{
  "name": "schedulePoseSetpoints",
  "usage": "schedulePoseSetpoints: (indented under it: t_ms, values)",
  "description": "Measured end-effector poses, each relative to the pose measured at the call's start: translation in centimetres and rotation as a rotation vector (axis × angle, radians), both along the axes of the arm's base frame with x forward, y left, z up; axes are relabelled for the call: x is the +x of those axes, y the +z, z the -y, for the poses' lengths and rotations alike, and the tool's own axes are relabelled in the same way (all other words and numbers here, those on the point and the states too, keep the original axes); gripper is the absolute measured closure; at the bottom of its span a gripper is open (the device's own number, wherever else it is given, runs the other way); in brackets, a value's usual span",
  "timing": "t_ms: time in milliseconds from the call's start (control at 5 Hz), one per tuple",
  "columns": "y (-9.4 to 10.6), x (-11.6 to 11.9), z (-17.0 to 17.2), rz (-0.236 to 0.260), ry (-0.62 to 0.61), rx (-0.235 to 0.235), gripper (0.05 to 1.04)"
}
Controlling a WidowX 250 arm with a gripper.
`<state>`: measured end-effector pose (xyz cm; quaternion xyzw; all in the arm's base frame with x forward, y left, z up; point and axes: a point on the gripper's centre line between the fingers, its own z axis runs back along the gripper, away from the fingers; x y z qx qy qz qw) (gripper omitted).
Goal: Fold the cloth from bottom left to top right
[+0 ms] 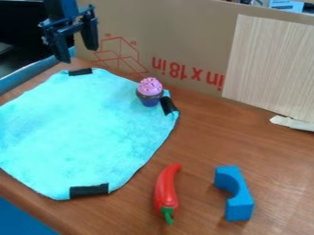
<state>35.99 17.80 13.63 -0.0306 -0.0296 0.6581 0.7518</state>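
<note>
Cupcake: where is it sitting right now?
In the camera view, the toy cupcake is on the upper right part of the blue cloth, just left of the black strip at that corner.

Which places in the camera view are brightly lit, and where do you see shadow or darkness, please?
In the camera view, the cloth is bright, with little shading across its middle; a pale sheen lies on the table at the lower right; a small, soft shadow shows at the lower end of the blue block; the corner left of the gripper is nearly black.
</note>
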Motion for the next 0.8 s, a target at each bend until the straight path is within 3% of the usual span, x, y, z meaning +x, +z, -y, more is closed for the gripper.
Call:
schedulePoseSetpoints:
  t_ms: [200, 400, 600, 800]
  values:
    - [-1.7, 0.1, 0.1, -0.035, -0.004, -0.025, 0.083]
    - [-1.7, 0.1, -1.1, -0.019, -0.057, -0.059, 0.083]
    - [-1.5, -0.2, -3.3, 0.018, -0.066, -0.085, 0.083]
    - [-2.5, -0.5, -4.6, 0.094, -0.154, -0.102, 0.083]
